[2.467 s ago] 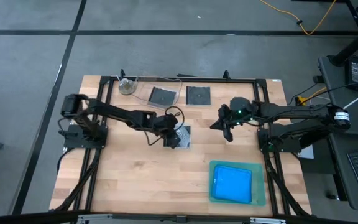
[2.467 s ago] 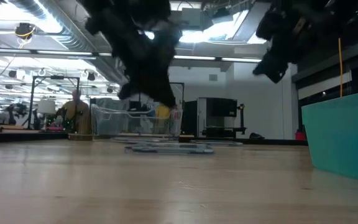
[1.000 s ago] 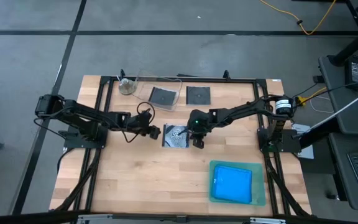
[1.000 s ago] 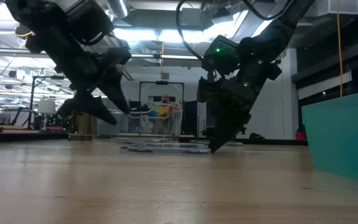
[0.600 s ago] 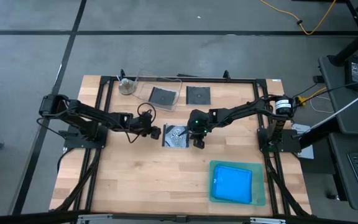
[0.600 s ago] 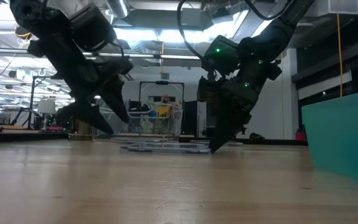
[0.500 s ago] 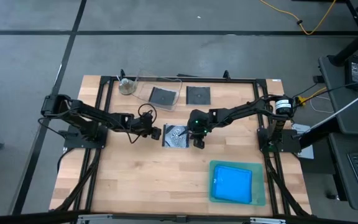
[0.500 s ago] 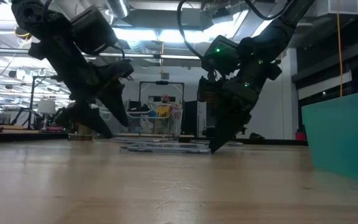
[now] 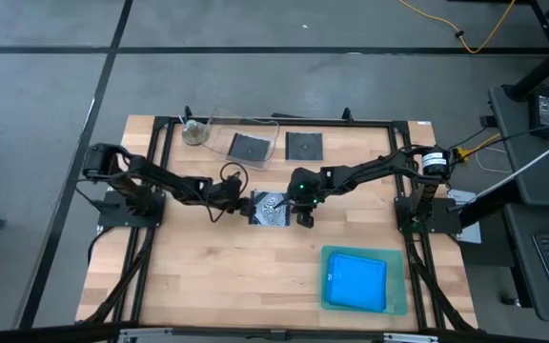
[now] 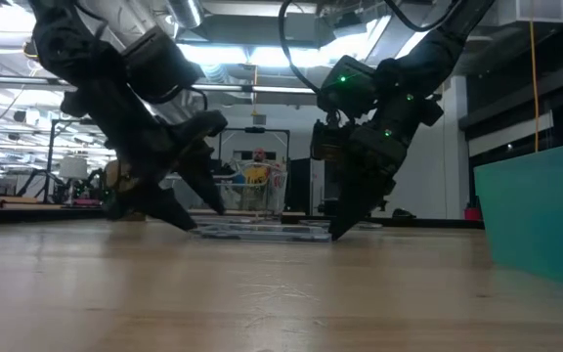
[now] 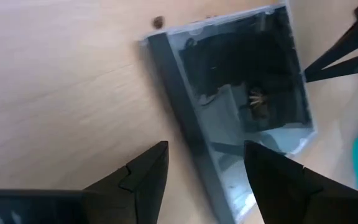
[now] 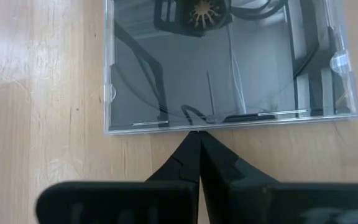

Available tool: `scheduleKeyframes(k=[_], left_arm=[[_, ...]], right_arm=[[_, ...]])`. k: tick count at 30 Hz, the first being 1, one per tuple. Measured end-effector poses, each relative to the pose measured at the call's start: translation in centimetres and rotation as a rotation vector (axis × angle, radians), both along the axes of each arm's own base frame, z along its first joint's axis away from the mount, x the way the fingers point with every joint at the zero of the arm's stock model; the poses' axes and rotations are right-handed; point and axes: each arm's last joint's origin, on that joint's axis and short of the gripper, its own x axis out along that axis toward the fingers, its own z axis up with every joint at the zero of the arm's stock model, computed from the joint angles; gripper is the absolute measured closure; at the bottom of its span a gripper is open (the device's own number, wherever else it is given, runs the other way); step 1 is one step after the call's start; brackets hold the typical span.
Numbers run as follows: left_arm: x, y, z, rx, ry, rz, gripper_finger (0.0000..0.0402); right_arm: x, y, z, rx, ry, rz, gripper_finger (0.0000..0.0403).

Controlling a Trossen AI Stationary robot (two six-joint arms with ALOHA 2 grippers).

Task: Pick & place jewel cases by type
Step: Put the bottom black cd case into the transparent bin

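Observation:
A black-and-white patterned jewel case (image 9: 272,208) lies flat at the table's middle. My left gripper (image 9: 246,203) is open and low at the case's left edge, its fingers standing either side of the dark spine (image 11: 185,118). My right gripper (image 9: 300,219) is shut at the case's right edge. One dark grey case (image 9: 248,147) lies in the clear tub (image 9: 219,143), and another (image 9: 303,146) lies on the table beside it. A blue case (image 9: 355,282) lies in the green tray (image 9: 398,286). My left gripper: whether its fingers (image 11: 145,177) touch the case's spine edge, I cannot tell. My right gripper has its shut fingertips (image 12: 194,140) against the case's right edge (image 12: 194,126), near that edge's middle. It comes slanting down from the table's right. The case lies flat on the table.
A small roll (image 9: 193,133) sits at the far left beside the tub. The green tray stands at the near right. Bare wood lies along the near left part of the table (image 9: 208,276). In the low view a person (image 10: 254,171) shows in the room behind.
My left gripper has moved a little toward the table's left edge and down, up to the patterned case's left edge. The case has stayed in place.

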Motion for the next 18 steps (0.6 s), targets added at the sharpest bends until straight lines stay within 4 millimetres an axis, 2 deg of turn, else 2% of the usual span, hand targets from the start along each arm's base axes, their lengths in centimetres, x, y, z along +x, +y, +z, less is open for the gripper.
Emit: scheduleKeyframes(k=[9, 18], left_arm=[[1.0, 0.0, -1.1, -0.02, -0.061, 0.022, 0.02], [1.2, 0.0, -0.6, 0.001, -0.119, 0.021, 0.0201]], right_arm=[[-0.2, 0.1, 0.0, 0.012, 0.015, 0.007, 0.0395], [-0.3, 0.1, 0.0, 0.011, 0.018, 0.031, 0.0395]])
